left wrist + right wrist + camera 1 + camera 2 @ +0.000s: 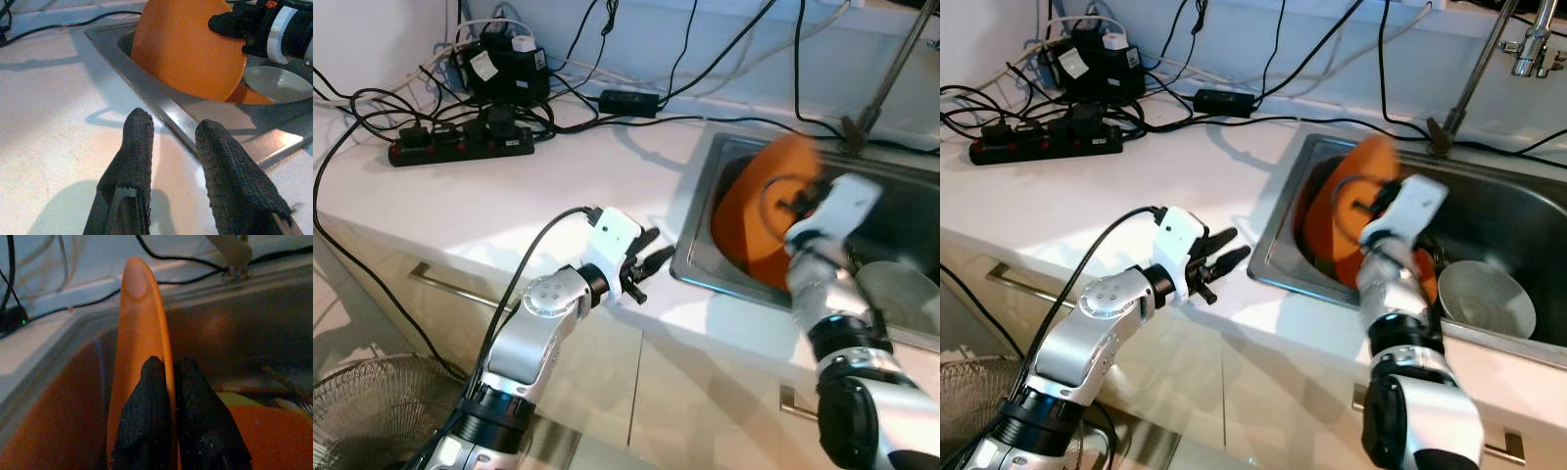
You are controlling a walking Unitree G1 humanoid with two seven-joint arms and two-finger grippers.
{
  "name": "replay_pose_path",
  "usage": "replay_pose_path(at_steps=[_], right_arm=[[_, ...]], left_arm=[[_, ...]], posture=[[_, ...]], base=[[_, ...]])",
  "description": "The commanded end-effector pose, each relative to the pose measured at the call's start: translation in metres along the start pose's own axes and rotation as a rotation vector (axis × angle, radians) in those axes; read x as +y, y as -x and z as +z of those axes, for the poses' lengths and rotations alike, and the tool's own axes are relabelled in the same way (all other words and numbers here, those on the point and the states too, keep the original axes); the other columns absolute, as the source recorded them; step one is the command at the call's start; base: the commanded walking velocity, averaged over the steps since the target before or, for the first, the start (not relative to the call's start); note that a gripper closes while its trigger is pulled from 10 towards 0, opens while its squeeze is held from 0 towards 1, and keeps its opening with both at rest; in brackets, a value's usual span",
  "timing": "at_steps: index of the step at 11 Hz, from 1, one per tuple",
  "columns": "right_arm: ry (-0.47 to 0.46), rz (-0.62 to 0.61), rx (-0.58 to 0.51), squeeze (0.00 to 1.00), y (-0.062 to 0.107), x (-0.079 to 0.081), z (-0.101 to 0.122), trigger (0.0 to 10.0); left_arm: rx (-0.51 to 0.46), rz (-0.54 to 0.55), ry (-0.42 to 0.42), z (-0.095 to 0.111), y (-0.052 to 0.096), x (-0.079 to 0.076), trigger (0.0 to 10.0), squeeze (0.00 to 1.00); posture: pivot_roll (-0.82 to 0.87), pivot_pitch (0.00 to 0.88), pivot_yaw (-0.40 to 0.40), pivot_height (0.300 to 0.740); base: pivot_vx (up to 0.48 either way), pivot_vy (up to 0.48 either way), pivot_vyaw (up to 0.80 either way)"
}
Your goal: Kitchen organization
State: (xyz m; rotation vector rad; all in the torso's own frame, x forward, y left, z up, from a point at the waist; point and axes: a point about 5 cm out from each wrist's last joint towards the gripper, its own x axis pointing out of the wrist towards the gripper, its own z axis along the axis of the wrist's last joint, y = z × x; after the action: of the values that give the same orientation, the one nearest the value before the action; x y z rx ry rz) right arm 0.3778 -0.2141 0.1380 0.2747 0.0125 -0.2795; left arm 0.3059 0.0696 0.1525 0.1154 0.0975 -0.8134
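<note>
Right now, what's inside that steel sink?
In the steel sink, the right gripper holds an orange plate on edge. Another orange dish and a grey bowl lie beneath. The plate hides whatever is behind it.

No text or label can be read.

White countertop [509,196], pale wall [372,29], cabinet drawers [421,294] below.
</note>
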Motion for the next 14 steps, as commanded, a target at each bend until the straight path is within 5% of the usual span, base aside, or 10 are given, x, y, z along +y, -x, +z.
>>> replay_pose_path(at_steps=[1, 7, 8, 9, 11, 13, 14], right_arm=[[0.009, 0.035, -0.012, 0.0, -0.002, 0.006, 0.004, 10.0], [0.04, 0.094, 0.091, 0.0, 0.004, 0.014, -0.022, 10.0], [0.043, 0.1, 0.099, 1.0, 0.005, 0.015, -0.024, 10.0], [0.047, 0.105, 0.1, 1.0, 0.005, 0.016, -0.025, 10.0], [0.053, 0.104, 0.089, 0.0, 0.005, 0.017, -0.023, 10.0], [0.074, 0.096, 0.061, 0.0, 0.003, 0.016, -0.018, 10.0], [0.098, 0.093, 0.041, 0.87, 0.002, 0.015, -0.014, 10.0]], left_arm=[[-0.002, -0.024, -0.008, 0.005, 0.0, -0.002, 10.0, 0.0], [0.073, -0.107, 0.006, -0.006, -0.001, -0.013, 10.0, 0.0], [0.076, -0.109, 0.006, -0.006, -0.001, -0.013, 10.0, 0.0], [0.078, -0.109, 0.005, -0.006, -0.001, -0.013, 10.0, 0.0], [0.082, -0.108, 0.003, -0.006, -0.001, -0.013, 10.0, 0.0], [0.082, -0.106, 0.001, -0.006, 0.0, -0.012, 10.0, 0.0], [0.083, -0.104, -0.001, -0.005, 0.0, -0.012, 10.0, 0.0]], posture=[[0.24, 0.01, -0.053, 0.74], [0.24, 0.0, -0.052, 0.74], [0.24, 0.0, -0.052, 0.74], [0.24, 0.0, -0.052, 0.74], [0.24, 0.006, -0.053, 0.74], [0.24, 0.008, -0.053, 0.74], [0.24, 0.007, -0.053, 0.74]], base=[[0.0, 0.0, 0.0], [0.0, 0.0, 0.0], [0.0, 0.0, 0.0], [0.0, 0.0, 0.0], [0.0, 0.0, 0.0], [0.0, 0.0, 0.0], [0.0, 0.0, 0.0]])
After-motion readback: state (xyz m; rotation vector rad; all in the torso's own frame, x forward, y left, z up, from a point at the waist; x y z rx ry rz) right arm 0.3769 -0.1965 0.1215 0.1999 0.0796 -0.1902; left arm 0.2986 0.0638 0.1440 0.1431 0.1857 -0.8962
